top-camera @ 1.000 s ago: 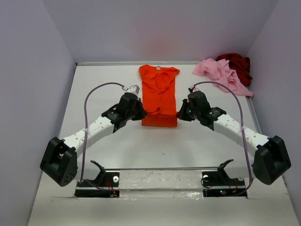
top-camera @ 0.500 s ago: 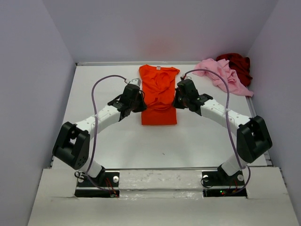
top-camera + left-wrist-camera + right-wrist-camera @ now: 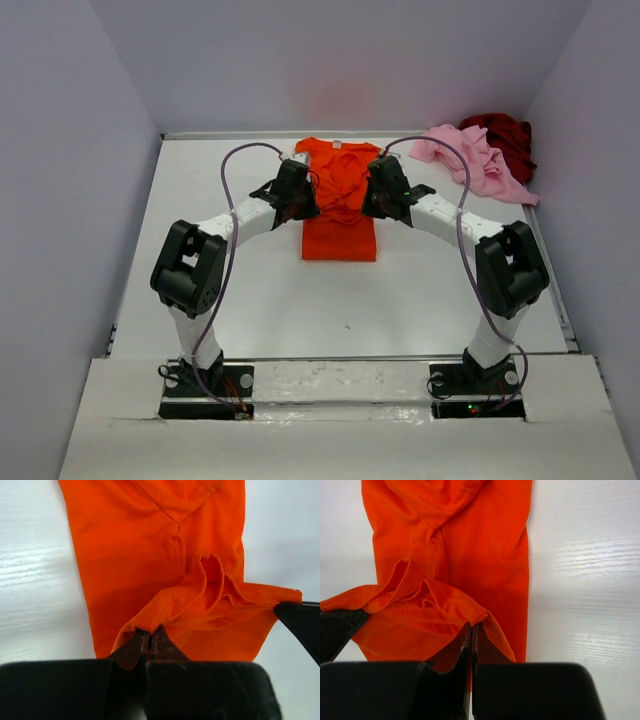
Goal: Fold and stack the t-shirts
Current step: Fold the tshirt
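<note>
Left pincer: the left gripper (image 3: 149, 636) was clamped tight on a hem corner of the orange t-shirt (image 3: 130, 545), with cloth bunched just ahead of its fingers.
Right pincer: the right gripper (image 3: 471, 630) was pinched closed on the opposite hem corner of the same shirt.
Between them: the held hem ran across in a rumpled ridge, raised above the flat body of the shirt.
Left arm pose: elbow raised at the left, forearm slanting forward and inward to the shirt's left edge.
Right arm pose: mirrored, with the elbow at the right and the forearm angled in to the right edge.
Orange t-shirt's place: lengthwise on the white table (image 3: 350, 300), collar toward the far side, between both wrists.
Far right corner: the pink t-shirt (image 3: 470, 160) lay crumpled, touching the dark red t-shirt (image 3: 505, 135) behind it.
</note>
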